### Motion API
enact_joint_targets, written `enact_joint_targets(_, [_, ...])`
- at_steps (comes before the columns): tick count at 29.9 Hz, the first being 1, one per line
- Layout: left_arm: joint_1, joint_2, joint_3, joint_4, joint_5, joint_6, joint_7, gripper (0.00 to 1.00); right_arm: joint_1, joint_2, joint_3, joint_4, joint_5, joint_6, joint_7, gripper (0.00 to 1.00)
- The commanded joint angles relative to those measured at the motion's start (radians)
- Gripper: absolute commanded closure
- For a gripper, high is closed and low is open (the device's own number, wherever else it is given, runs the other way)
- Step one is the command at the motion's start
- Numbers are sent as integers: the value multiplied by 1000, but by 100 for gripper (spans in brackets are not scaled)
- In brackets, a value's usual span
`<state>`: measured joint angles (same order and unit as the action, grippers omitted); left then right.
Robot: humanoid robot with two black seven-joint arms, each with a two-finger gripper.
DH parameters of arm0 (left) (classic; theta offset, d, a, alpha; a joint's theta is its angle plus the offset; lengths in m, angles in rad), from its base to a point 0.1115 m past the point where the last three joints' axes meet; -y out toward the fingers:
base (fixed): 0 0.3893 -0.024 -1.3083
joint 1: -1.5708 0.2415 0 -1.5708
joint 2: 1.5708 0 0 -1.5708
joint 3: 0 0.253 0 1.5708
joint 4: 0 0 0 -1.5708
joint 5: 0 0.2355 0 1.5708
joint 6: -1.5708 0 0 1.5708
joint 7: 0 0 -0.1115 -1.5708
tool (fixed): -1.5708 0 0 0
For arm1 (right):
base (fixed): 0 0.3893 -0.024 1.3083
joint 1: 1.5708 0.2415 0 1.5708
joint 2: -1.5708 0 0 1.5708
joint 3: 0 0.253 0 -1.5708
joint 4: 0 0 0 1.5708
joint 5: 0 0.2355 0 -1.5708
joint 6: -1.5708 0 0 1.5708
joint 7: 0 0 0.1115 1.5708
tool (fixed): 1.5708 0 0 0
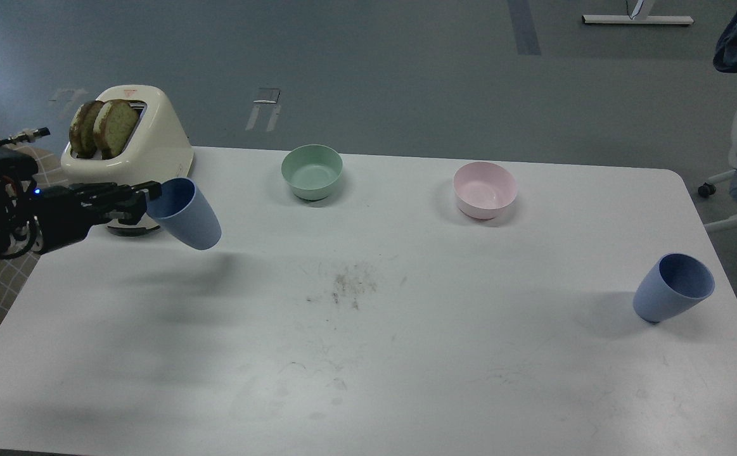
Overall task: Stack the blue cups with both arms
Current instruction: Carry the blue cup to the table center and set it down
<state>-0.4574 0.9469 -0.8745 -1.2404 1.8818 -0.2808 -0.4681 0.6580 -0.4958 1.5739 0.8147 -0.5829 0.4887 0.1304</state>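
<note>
One blue cup hangs in the air at the left, tilted with its mouth to the left, just in front of the toaster. My left gripper comes in from the left and is shut on this cup's rim. The second blue cup stands upright on the white table near the right edge, with nothing holding it. My right arm and its gripper are out of view.
A cream toaster with two bread slices stands at the back left, right behind the lifted cup. A mint-green bowl and a pink bowl sit along the back. Scuff marks show mid-table.
</note>
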Motion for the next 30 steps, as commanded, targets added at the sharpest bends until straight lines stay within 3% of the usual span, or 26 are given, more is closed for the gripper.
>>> enact_joint_targets(1, [-137, -49, 78, -71, 54, -49, 22, 100, -8, -16, 15, 1, 0, 0, 0, 0])
enact_joint_targets(4, [-254, -167, 193, -82, 137, -49, 51, 100, -11, -33, 31, 1, 0, 0, -2, 0])
enact_joint_targets(10, [-392, -289, 349, -70, 163, -54, 78, 100, -55, -49, 67, 1, 0, 0, -2, 0])
enact_joint_targets(16, [-405, -381, 462, -70, 282, -54, 95, 100, -95, -61, 107, 3, 0, 0, -2, 0])
enact_joint_targets(30, [-395, -513, 476, 21, 300, -55, 137, 100, -107, -61, 115, 20, 0, 0, -2, 0])
